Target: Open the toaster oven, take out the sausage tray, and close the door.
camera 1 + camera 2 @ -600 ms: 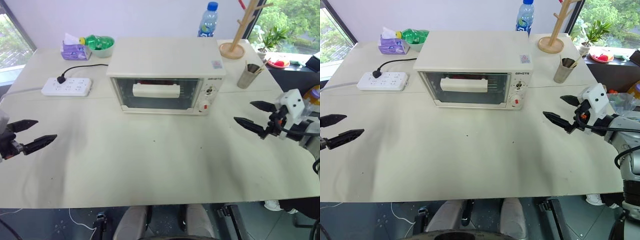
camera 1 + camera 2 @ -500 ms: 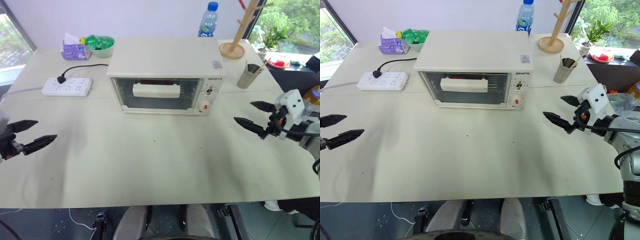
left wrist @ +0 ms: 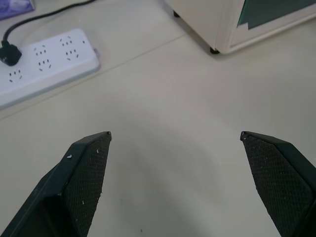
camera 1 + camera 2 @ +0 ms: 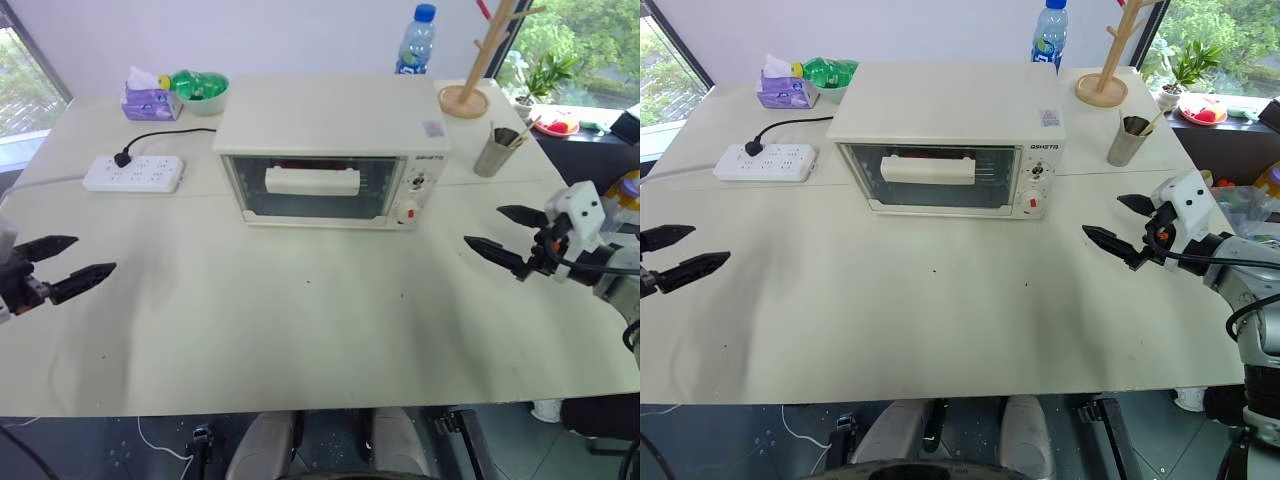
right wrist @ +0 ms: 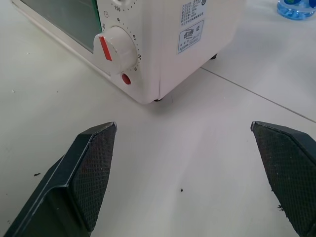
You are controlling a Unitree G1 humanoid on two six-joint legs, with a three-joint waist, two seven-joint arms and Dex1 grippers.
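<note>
Sitting square toward the robot at the middle back of the table [image 4: 300,340], the oven [image 4: 330,150] is presenting its glass front for a straight reach. The door [image 4: 312,186] is standing shut, its white handle [image 4: 311,180] running across the upper part of the glass, so the opening step is, by my reading, not yet begun. The tray [image 4: 320,166] is lying inside behind the glass; only a reddish strip is showing above the handle, and its sausages are too hidden to count. The knobs [image 5: 114,45] and red button [image 5: 127,79] are facing out on the oven's right panel.

Other things are sitting back along the far edge, leaving bare table in front of the door for it to drop open: a power strip [image 4: 133,172] beside the oven's left, a tissue box [image 4: 150,98], a green bowl [image 4: 202,88], a water bottle [image 4: 416,42], a wooden rack [image 4: 480,60] and a metal cup [image 4: 497,150].

Both arms are hanging wide of the oven, one to each side, low over the table and angling slightly down and inward. The left gripper [image 4: 68,260] is hovering near the table's left edge with its fingers spread and nothing between them. The right gripper [image 4: 505,236] is hovering well apart from the oven's right side, fingers likewise spread and empty, pointing toward the control panel's corner.
</note>
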